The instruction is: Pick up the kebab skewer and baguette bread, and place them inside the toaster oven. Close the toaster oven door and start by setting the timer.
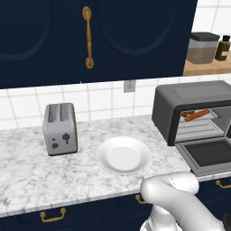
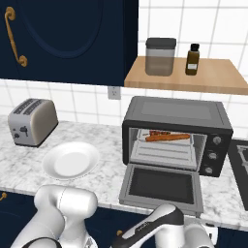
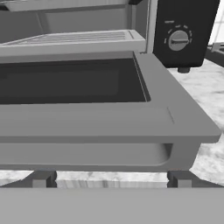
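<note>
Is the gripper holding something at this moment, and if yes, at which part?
Nothing is held. The gripper is open, its fingers spread wide just below the handle bar of the lowered toaster oven door, with only air between them.

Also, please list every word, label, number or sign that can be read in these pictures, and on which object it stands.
None can be read.
Knob dial on the toaster oven: faint tick marks, too small to read.
Dark bottle on the shelf: no legible label.
Slot toaster: knobs without any readable sign.
</note>
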Available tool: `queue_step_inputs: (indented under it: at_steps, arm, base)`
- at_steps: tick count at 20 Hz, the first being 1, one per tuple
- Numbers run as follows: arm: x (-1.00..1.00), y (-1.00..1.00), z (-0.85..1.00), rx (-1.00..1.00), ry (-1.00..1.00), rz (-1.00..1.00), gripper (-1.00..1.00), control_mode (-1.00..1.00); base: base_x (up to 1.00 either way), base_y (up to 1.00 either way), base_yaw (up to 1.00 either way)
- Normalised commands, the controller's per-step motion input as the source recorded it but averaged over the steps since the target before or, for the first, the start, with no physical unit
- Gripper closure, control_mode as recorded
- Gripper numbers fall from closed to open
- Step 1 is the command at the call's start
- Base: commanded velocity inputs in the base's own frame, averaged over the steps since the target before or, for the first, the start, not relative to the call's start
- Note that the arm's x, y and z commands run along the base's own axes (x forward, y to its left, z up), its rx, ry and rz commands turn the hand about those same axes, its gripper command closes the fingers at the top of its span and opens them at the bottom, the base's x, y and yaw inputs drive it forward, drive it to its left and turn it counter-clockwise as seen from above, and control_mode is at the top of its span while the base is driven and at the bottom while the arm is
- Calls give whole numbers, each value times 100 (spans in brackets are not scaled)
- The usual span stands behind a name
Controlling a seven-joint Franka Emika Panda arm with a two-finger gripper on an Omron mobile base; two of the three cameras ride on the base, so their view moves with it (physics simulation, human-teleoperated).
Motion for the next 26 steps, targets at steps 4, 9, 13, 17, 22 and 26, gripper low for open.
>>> queue_step_inputs:
  at_steps: [4, 9, 13, 17, 22, 26]
  arm:
    - [4, 0, 10, 0, -3, 0, -100, -100]
    - [0, 0, -5, 0, -1, 0, -100, -100]
    - [0, 0, -31, 0, 0, 0, -100, -100]
    - [11, 0, -1, 0, 0, 0, -100, -100]
    - [15, 0, 1, 0, 0, 0, -100, -100]
    - [9, 0, 11, 0, 0, 0, -100, -100]
  base:
    - [0, 0, 0]
    - [0, 0, 0]
    - [0, 0, 0]
    - [0, 0, 0]
    - [0, 0, 0]
    - [0, 0, 0]
